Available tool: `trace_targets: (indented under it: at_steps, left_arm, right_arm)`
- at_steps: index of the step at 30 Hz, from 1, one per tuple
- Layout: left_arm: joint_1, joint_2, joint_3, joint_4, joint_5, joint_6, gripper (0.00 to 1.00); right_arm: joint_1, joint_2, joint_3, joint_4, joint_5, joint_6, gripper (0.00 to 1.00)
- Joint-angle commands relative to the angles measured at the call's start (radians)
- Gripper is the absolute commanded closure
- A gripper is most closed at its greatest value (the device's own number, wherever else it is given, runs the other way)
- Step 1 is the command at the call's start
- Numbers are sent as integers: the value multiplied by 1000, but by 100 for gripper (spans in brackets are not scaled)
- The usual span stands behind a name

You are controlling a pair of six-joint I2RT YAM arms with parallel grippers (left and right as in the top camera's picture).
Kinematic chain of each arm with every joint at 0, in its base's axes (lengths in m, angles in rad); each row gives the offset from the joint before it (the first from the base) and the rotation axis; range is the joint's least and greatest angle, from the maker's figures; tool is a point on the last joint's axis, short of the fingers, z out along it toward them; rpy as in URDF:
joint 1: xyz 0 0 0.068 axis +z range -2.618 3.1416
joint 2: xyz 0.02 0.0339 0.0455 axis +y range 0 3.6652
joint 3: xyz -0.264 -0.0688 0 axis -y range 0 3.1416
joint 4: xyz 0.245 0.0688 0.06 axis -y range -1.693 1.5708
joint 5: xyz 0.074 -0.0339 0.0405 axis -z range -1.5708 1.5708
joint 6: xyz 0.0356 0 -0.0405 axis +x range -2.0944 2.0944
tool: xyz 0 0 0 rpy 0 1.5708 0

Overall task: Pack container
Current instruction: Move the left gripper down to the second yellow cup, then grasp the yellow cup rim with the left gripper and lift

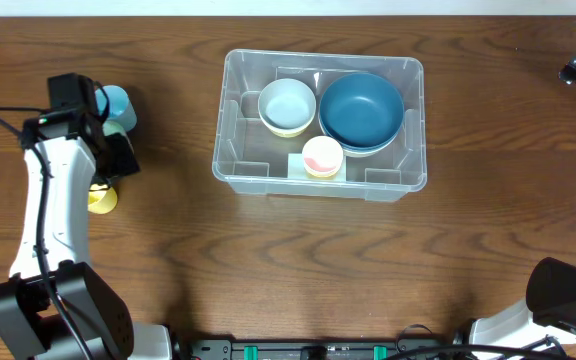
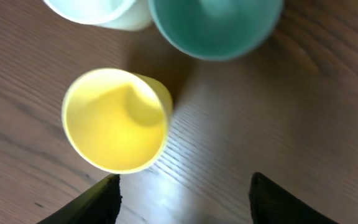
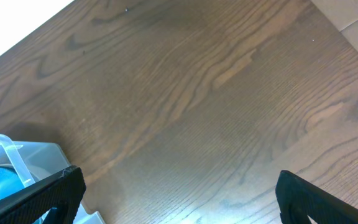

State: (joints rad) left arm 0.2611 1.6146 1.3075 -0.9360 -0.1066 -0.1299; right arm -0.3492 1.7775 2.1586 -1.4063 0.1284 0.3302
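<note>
We find the container (image 1: pixel 240 130) in the upper middle of the overhead frame, standing upright on the dark wood-grain surface (image 1: pixel 268 270). It is a clear, see-through rectangular bin with rounded corners and a raised rim, open at the top. A small white label (image 1: pixel 300 166) shows at its lower wall.

Inside we note three items: a blue bowl (image 1: pixel 361 110) at the right, a pale bowl (image 1: pixel 287 106) just beside it at the left, and a pink cup (image 1: pixel 322 157) below them, near the lower wall.

The left claw (image 2: pixel 185 183) hangs over the surface at the left side of the overhead frame, well apart from the container. Its fingers stand apart with only bare wood between them, and it grips nothing. In its wrist view a yellow cup (image 2: pixel 117 121) sits just above the fingertip at lower left, mouth toward the camera. A teal cup (image 2: pixel 216 25) and a pale cup (image 2: pixel 98 12) lie at the top edge.

The right claw (image 3: pixel 179 180) is at the upper right corner of the overhead frame, also well apart from the container. Its fingers are spread wide and empty. Its wrist view catches one container corner at lower left.
</note>
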Motion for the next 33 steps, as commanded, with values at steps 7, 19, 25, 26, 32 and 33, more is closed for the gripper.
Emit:
trace_targets:
  at_steps: [7, 19, 25, 26, 32, 33]
  left_arm:
    - [29, 21, 0, 38, 6, -2, 32]
    - [35, 159, 0, 56, 5, -2, 32]
    - [36, 222, 0, 56, 6, -2, 40]
    - [36, 227, 0, 56, 6, -2, 42]
    - [36, 232, 0, 51, 10, -2, 81]
    - [36, 232, 0, 47, 10, -2, 89]
  right_arm:
    - [-5, 3, -2, -1, 6, 13, 1]
    - [-5, 3, -2, 0, 6, 13, 1]
    - [-5, 3, -2, -1, 6, 13, 1]
    - [-5, 3, -2, -1, 6, 13, 1]
    - [-5, 3, -2, -1, 6, 13, 1]
    - [-5, 3, -2, -1, 6, 13, 1]
